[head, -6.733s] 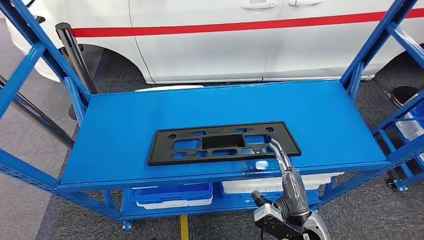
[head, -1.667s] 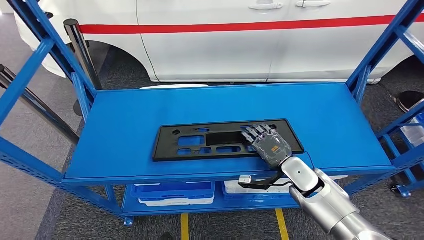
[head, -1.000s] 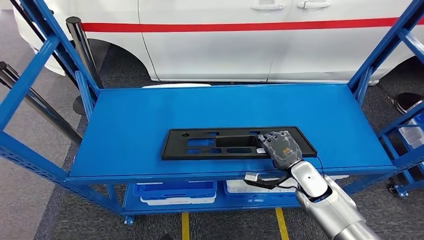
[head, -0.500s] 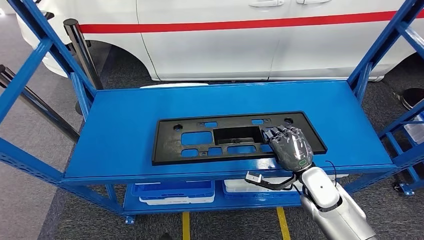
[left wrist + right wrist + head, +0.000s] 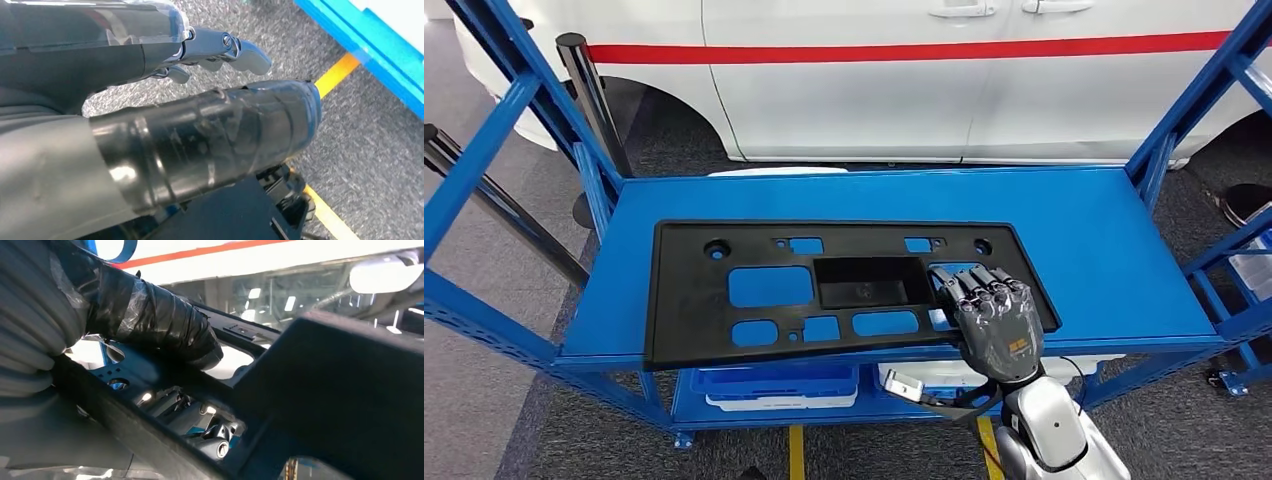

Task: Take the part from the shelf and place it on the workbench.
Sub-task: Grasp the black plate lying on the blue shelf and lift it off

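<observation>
The part (image 5: 824, 290) is a long black plastic plate with several cut-outs. It hangs raised over the blue shelf top (image 5: 1084, 230), its left end nearer me. My right hand (image 5: 994, 322) grips its near right edge, fingers over the top face. In the right wrist view the taped thumb (image 5: 155, 317) lies across the part (image 5: 330, 390) and darker fingers show through an opening from the other side. In the left wrist view my left hand (image 5: 200, 100) hangs over grey floor, fingers apart, holding nothing.
A white car (image 5: 874, 80) with a red stripe stands right behind the shelf. Slanted blue frame posts (image 5: 484, 130) rise at both ends. Blue bins (image 5: 764, 385) and a white bin (image 5: 934, 372) sit on the lower level. A yellow line (image 5: 796, 455) marks the floor.
The part has come up off the shelf toward me and now looks much larger, reaching further left. My right hand keeps its grip and has drawn back and up with it.
</observation>
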Motion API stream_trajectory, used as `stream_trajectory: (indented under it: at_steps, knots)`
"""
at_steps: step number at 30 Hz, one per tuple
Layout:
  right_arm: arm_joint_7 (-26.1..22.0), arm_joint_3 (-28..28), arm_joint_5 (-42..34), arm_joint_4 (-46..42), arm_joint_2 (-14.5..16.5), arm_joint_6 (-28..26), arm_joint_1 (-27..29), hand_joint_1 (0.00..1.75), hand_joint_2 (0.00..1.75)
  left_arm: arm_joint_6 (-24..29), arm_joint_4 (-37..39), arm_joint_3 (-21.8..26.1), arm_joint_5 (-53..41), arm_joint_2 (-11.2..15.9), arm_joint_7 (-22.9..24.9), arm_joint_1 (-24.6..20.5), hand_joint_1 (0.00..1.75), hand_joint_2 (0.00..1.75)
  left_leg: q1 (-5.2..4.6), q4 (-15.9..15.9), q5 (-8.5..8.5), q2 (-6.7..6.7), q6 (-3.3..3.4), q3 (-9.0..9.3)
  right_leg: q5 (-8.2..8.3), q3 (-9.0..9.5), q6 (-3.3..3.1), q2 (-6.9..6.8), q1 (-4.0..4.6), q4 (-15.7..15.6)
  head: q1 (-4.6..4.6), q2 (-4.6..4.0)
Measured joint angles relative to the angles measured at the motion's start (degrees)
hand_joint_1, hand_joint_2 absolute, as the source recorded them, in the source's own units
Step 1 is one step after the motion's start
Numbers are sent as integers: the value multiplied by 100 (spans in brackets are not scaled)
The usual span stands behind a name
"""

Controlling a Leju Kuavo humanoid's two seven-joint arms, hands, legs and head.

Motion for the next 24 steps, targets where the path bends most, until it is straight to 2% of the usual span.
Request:
stream_trajectory:
  at_steps: [1,3,4,5,6,8,9,10,11,13,15,16,18,19,20,21,22,24]
  knots:
    - [2,-9,-1,-38,14,-2,31,175,175,4,0,0,1,-1,-1,0,0,0,13,-33,18,4,26,19,-153,-103,13,0,-2,241,3,0]
    - [11,-31,-22,-92,55,-18,108,175,175,8,0,-1,8,-1,-4,5,0,0,-1,-37,21,8,50,22,-508,-442,34,1,-5,974,4,0]
    - [15,-40,-43,-114,90,-38,163,175,175,8,0,-1,14,-1,-5,11,0,0,-5,-30,17,8,54,20,-600,-584,44,1,-6,1270,4,0]
    - [17,-44,-60,-140,130,-70,227,175,175,8,0,-1,27,-1,-10,15,0,0,-8,-21,11,7,56,19,-586,-643,50,0,-7,1390,3,0]
    - [17,-45,-61,-172,179,-107,293,175,175,8,0,-1,44,-1,-19,16,0,0,-8,-6,3,3,53,20,-463,-591,50,0,-9,1281,4,0]
    - [19,-45,-5,-248,292,-179,421,175,175,8,0,0,85,-6,-49,16,0,0,-6,42,-31,-6,30,21,-91,-241,32,-3,-15,569,4,0]
    - [19,-45,51,-291,367,-207,485,175,175,8,0,1,106,-9,-72,15,0,0,-19,79,-55,-10,6,11,28,-72,16,-3,-7,222,4,0]
    - [18,-44,114,-337,448,-229,559,175,175,8,0,3,125,-11,-95,17,0,0,-30,104,-73,-13,-20,0,83,36,-5,-1,-3,-4,2,0]
    - [14,-43,192,-386,533,-247,644,175,175,6,0,7,149,-11,-118,21,0,0,-41,119,-83,-15,-45,-11,76,76,-27,2,6,-93,2,0]
    - [-13,-35,397,-486,713,-261,834,175,175,3,0,15,190,-11,-157,39,0,87,-47,117,-86,-17,-93,-14,81,75,-88,10,13,-108,-1,0]
    - [-51,-19,632,-583,888,-266,987,175,175,8,0,28,233,-10,-190,53,0,175,-34,237,-196,-12,-153,-54,100,87,-159,6,-1,-141,-1,0]
    - [-63,5,736,-630,971,-268,1043,175,175,11,0,37,254,-9,-203,55,0,175,-23,437,-332,-9,-187,-136,109,92,-189,2,-13,-157,-2,0]
    - [-58,78,886,-707,1107,-273,1141,175,175,15,0,53,293,-8,-223,69,0,175,1,1136,-704,-4,-243,-443,109,93,-221,-10,-14,-161,-4,0]
    - [-37,125,930,-736,1160,-275,1181,175,175,16,0,58,309,-8,-231,82,0,175,9,1481,-834,-4,-261,-599,108,93,-225,-13,-11,-160,-5,0]
    - [-10,164,948,-752,1193,-276,1213,175,175,16,0,60,322,-7,-237,98,0,175,15,1686,-872,-3,-271,-692,106,95,-228,-14,-9,-159,-5,0]
    - [17,201,953,-762,1219,-278,1236,175,175,16,0,61,333,-7,-243,111,0,175,18,1674,-796,-3,-272,-686,105,99,-228,-10,-8,-158,-5,0]
    - [40,238,955,-769,1239,-278,1251,175,175,16,0,62,345,-6,-251,118,0,175,21,1441,-625,-3,-263,-575,103,108,-227,-5,-8,-158,-6,0]
    - [75,309,956,-789,1272,-279,1268,175,175,16,0,63,367,-4,-265,118,0,175,14,656,-252,-5,-224,-194,94,129,-210,5,2,-156,-5,0]
